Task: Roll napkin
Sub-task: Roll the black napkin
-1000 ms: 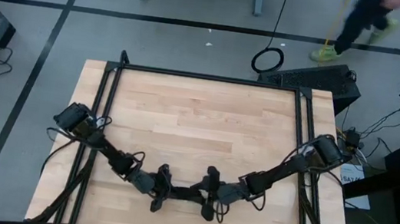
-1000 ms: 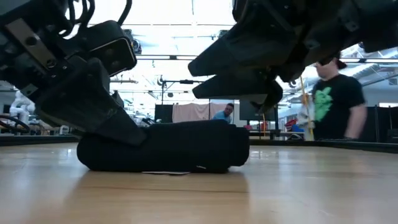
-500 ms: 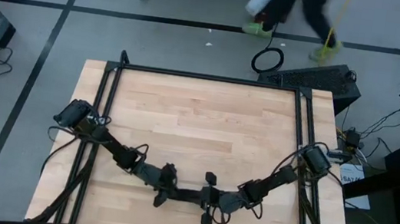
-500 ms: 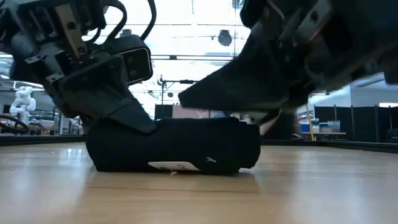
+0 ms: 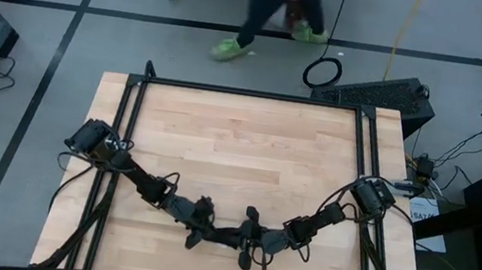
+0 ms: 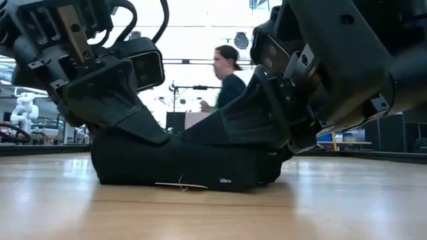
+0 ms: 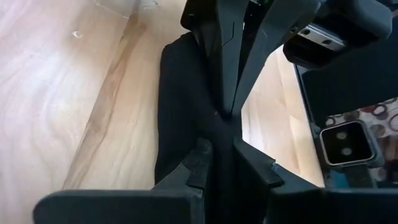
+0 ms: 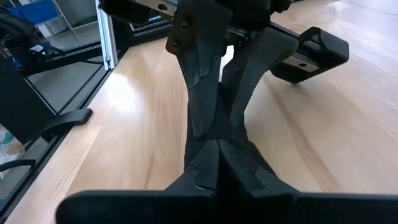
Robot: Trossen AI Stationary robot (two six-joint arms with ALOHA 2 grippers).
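The black napkin (image 6: 187,167) lies as a short thick roll on the wooden table (image 5: 240,144), near its front edge at the middle. A small white tag (image 6: 179,185) peeks out under it. My left gripper (image 5: 201,233) is shut on the roll's left end. My right gripper (image 5: 248,245) is shut on its right end. The two grippers face each other along the roll (image 5: 226,237). In each wrist view the other arm's fingers show beyond the cloth. My left gripper pinches the roll's left end (image 7: 219,134) between its two fingers, slanting down from the table's left, along the roll. The roll rests on the table. My right gripper has its fingers closed together on the roll's right end (image 8: 219,127), slanting down from the table's right. How much cloth lies between them, I cannot tell. That end (image 6: 267,170) is squashed low on the table.
A black metal frame (image 5: 132,111) runs along the table's left, right and far edges. The tabletop's far half is bare wood. A person (image 6: 227,80) walks past on the floor beyond the far edge.
My right gripper has come down onto the roll's right end and shut there. My left gripper has rolled about its own line and swung a little toward the table's right. The roll still shows the white tag beneath it, and its right end is flattened.
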